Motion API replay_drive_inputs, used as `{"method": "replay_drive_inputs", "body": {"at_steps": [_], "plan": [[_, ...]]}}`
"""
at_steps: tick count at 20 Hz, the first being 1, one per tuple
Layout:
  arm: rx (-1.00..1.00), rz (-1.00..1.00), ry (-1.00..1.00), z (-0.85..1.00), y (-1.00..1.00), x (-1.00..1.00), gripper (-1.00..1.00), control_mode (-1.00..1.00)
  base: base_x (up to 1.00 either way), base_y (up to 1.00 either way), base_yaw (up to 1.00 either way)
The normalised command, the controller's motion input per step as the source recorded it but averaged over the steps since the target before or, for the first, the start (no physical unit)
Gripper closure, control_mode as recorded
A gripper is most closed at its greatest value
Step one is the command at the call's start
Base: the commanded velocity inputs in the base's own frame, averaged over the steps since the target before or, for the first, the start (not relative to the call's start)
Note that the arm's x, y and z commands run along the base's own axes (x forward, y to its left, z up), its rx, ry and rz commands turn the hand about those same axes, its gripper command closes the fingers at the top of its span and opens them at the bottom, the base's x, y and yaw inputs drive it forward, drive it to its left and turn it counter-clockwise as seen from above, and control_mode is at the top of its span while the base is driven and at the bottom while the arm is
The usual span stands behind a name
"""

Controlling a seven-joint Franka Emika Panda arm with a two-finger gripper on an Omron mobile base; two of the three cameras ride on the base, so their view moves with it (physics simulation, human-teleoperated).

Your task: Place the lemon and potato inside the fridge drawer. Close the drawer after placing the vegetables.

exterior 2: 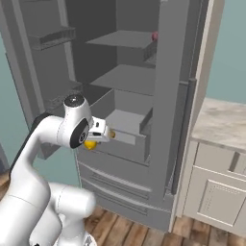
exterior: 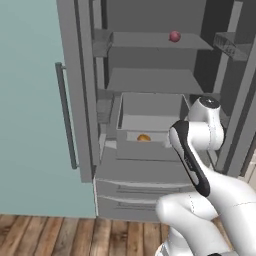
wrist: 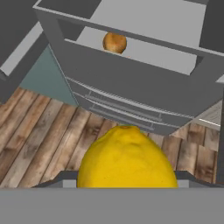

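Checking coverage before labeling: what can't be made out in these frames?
- Tool fingertips: hand view, hidden behind the lemon.
- Lemon: right base view, mostly covered by the wrist.
- Fridge drawer floor around the potato: hand view, blocked by the front panel.
- Drawer's right side: left base view, behind the arm.

Looking like a rendered home kitchen: open grey fridge [exterior: 150, 75] sitting beside cream cabinets [exterior 2: 218, 192] under a marble counter [exterior 2: 223, 122], teal wall [exterior: 27, 100] showing, wood floor [exterior: 50, 235] running below.

The open fridge drawer [wrist: 131, 83] is holding the potato [wrist: 114, 42], while a dark red ball [exterior: 174, 36] is sitting on the top shelf [exterior: 150, 41].
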Motion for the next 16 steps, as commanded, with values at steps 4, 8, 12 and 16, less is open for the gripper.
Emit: {"method": "replay_drive_inputs", "body": {"at_steps": [4, 8, 12, 16], "plan": [[0.00, 0.00, 0.00, 0.00, 0.00, 0.00, 1.00, 1.00, 0.40, -0.39, 0.00], [0.00, 0.00, 0.00, 0.00, 0.00, 0.00, 1.00, 1.00, 0.35, -0.31, 0.00], [0.00, 0.00, 0.00, 0.00, 0.00, 0.00, 1.00, 1.00, 0.25, -0.43, 0.00], [0.00, 0.00, 0.00, 0.00, 0.00, 0.00, 1.00, 1.00, 0.26, -0.39, 0.00]]}}
